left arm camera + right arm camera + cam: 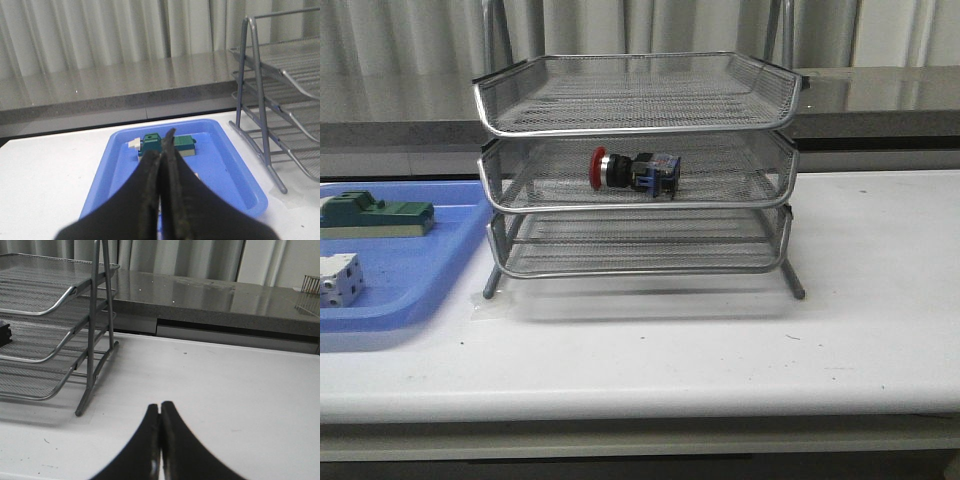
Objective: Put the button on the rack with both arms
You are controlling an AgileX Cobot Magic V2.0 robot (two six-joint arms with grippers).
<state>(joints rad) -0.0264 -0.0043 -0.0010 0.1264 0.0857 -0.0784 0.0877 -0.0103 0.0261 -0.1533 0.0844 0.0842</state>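
Observation:
The button (635, 171), red-headed with a black body and blue-black rear block, lies on its side in the middle tier of the silver wire rack (638, 108). In the right wrist view only a black edge of the button (4, 334) shows on that tier of the rack (65, 295). My left gripper (162, 145) is shut and holds nothing, hovering over the blue tray (230, 170). Over bare white table to the right of the rack, my right gripper (160, 407) is also shut and holds nothing. Neither gripper shows in the front view.
The blue tray (410, 290) at the left holds a green and cream block (375, 215) and a white block with dark holes (340, 278). The rack's legs (794, 282) stand on the white table. A grey ledge and curtain run behind.

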